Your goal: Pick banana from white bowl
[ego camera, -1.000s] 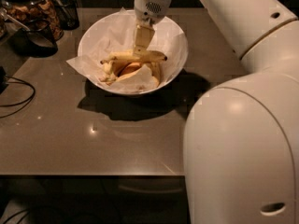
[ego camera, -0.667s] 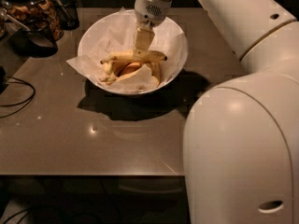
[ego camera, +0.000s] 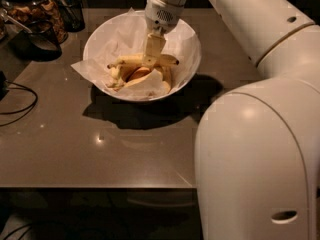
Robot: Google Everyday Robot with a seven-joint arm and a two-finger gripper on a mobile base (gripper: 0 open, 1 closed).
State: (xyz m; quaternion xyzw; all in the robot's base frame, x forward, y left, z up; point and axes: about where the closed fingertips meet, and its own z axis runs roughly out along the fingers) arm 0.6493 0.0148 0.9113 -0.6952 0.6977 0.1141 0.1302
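Jars (ego camera: 35,6) stood far left. Banana (ego camera: 127,60) lay in the bowl (ego camera: 193,40), with the gripper (ego camera: 149,61) down on its middle; whether it had clamped could not be told. A shallow hold might let the fruit slip or drag the paper (ego camera: 82,66) up.

we see the gripper (ego camera: 151,54) hanging down at a slight tilt inside the white bowl (ego camera: 194,59), right over the banana (ego camera: 167,60), so the way in from above is taken by it and by the arm (ego camera: 250,134) that fills the right side. the bowl's high wall and the crinkled paper (ego camera: 87,68) spilling over its left rim block a sideways reach, and shorter fruit pieces (ego camera: 140,74) crowd just beside the banana. at far left a jar (ego camera: 40,6) and a cable (ego camera: 22,104) lie well apart from the bowl, with bare table (ego camera: 100,154) open in front.
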